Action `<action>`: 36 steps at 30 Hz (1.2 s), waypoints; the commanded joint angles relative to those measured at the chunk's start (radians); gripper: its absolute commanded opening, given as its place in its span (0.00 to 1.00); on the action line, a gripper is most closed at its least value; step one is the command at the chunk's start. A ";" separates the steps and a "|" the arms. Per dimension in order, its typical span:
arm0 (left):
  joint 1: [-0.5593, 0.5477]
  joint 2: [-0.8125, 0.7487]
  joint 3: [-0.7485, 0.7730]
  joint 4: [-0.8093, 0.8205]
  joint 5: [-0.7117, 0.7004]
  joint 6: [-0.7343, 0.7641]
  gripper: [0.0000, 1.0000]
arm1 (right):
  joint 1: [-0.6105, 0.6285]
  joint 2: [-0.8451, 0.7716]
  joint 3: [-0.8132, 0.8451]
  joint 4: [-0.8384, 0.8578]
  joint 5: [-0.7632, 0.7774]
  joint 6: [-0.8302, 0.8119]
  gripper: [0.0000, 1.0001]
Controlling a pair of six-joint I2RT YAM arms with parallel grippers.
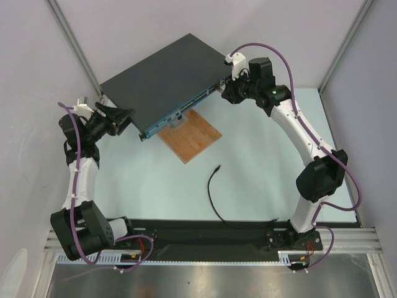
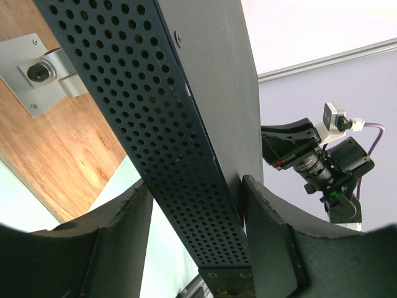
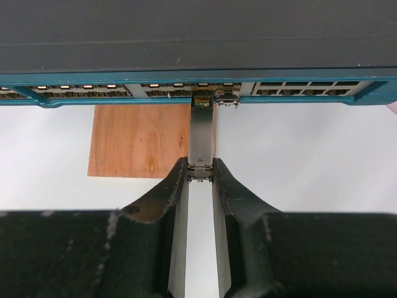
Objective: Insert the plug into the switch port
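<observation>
A thin black cable lies free on the table; neither gripper is near it. The dark-grey switch point(image 1: 167, 71) rests over a wooden board point(image 1: 193, 138), and its teal front strip point(image 3: 74, 92) carries the row of ports. My left gripper point(image 1: 127, 118) point(image 2: 197, 186) is shut across the switch's perforated side point(image 2: 161, 112) at its left corner. My right gripper point(image 1: 224, 88) point(image 3: 200, 167) is shut on the plug, a short grey metal piece point(image 3: 200, 133), whose far end sits in a switch port point(image 3: 201, 99).
A second metal insert point(image 3: 227, 98) sits in the neighbouring port. A silver bracket point(image 2: 43, 74) is fixed to the wooden board point(image 2: 68, 155) under the switch. Grey walls with metal posts point(image 1: 74, 43) close in the back and sides.
</observation>
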State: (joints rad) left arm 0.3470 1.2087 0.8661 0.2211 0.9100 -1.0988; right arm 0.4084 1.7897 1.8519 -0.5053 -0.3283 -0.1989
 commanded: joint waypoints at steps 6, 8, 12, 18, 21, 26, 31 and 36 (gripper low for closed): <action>-0.020 0.022 0.045 0.044 -0.045 0.034 0.00 | 0.000 -0.038 0.029 0.053 0.006 0.004 0.00; -0.020 0.020 0.045 0.043 -0.043 0.034 0.00 | 0.000 -0.036 0.033 0.054 0.006 0.006 0.00; -0.022 0.025 0.045 0.041 -0.042 0.037 0.00 | 0.000 -0.033 0.036 0.056 0.005 0.007 0.00; -0.020 0.028 0.050 0.040 -0.043 0.037 0.00 | -0.006 -0.039 0.032 0.056 -0.001 0.009 0.00; -0.022 0.026 0.048 0.040 -0.043 0.037 0.00 | -0.006 -0.035 0.029 0.065 0.003 0.010 0.00; -0.020 0.023 0.048 0.037 -0.043 0.039 0.01 | -0.008 -0.029 0.036 0.073 0.006 0.015 0.00; -0.020 0.028 0.050 0.037 -0.045 0.040 0.00 | -0.005 -0.027 0.033 0.082 0.028 0.021 0.00; -0.022 0.029 0.051 0.031 -0.042 0.047 0.00 | -0.005 -0.033 -0.009 0.106 0.034 0.036 0.00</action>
State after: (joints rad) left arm 0.3473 1.2110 0.8680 0.2195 0.9119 -1.0985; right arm 0.4042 1.7893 1.8469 -0.4961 -0.3206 -0.1864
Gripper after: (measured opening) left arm 0.600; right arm 0.223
